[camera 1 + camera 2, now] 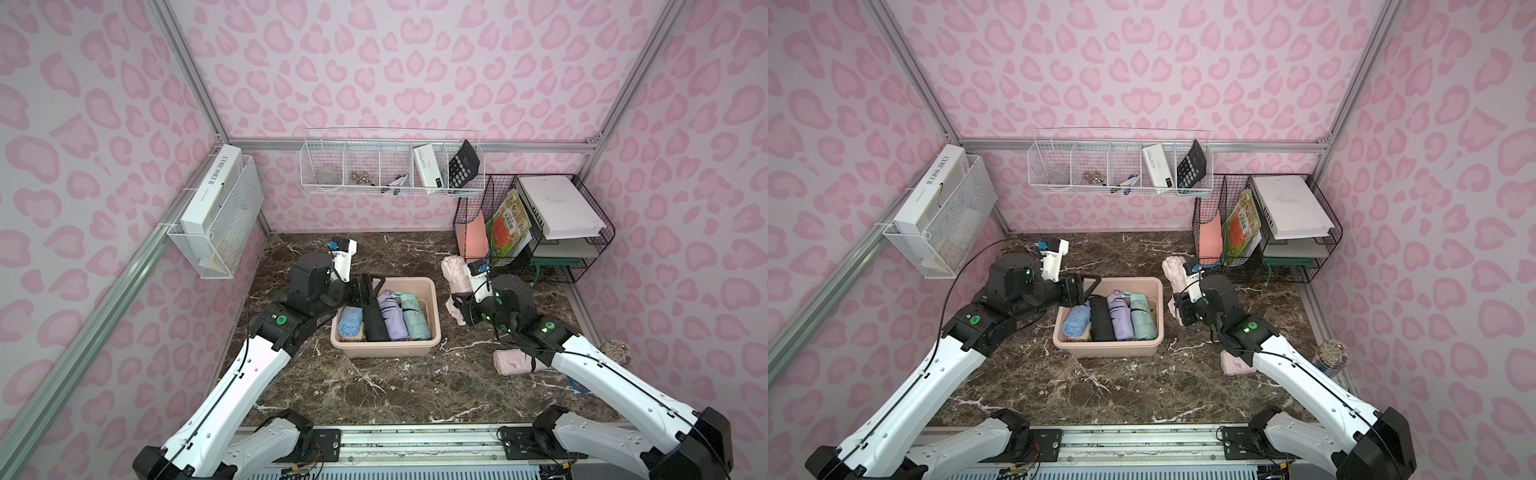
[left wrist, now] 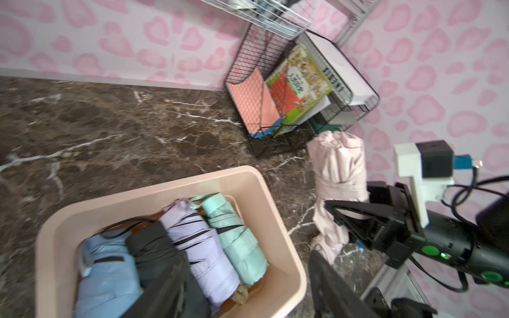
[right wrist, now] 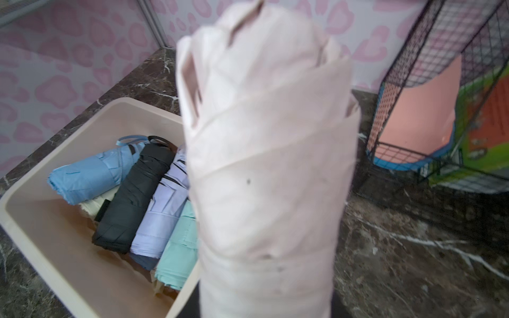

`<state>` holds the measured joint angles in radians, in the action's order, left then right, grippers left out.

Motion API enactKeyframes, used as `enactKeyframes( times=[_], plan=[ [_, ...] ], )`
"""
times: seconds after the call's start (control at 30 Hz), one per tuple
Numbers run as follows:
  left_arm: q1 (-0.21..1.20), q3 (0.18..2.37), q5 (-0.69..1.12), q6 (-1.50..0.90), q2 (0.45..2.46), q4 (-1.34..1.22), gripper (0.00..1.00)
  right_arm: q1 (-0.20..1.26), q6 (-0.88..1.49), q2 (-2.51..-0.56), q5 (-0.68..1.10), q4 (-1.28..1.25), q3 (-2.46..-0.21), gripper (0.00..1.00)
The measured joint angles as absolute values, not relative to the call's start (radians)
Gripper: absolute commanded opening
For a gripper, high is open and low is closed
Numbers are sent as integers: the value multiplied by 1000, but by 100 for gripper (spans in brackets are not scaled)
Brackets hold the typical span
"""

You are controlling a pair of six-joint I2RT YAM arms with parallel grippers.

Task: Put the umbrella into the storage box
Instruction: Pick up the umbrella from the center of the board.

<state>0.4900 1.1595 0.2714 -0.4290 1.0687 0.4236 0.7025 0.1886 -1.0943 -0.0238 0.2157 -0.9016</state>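
While the storage box holds several umbrellas, right gripper jaws clamp a pink umbrella beside it — left gripper jaws apart, empty (second umbrella waits, lower right).

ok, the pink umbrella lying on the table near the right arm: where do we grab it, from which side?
Probably mid-body of the lying pink umbrella, from above, jaws across its short width. It lies flat on the table, a rolled cylinder, one end hidden behind the right arm.

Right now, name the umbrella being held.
The upright pale pink umbrella beside the box, in the right fingers. The other pink umbrella lies on the table; the rest lie in the box.
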Motion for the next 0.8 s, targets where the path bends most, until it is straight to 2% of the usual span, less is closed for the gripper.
enactKeyframes(
  times=[0.13,0.47,0.57,0.7,0.8],
  plan=[
    [547,1193,332,-412,1116,387,69,791,96,-1145,-11,219,-976,23],
    [561,1172,437,-431,1145,346,70,903,-14,-1264,43,250,-1108,24],
    [558,1149,439,-450,1141,337,66,916,-29,-1285,41,265,-1128,24],
    [558,1109,416,-494,1124,311,55,930,-36,-1301,40,268,-1140,25],
    [556,1079,402,-520,1109,282,57,939,-42,-1311,32,268,-1146,25]
  ],
)
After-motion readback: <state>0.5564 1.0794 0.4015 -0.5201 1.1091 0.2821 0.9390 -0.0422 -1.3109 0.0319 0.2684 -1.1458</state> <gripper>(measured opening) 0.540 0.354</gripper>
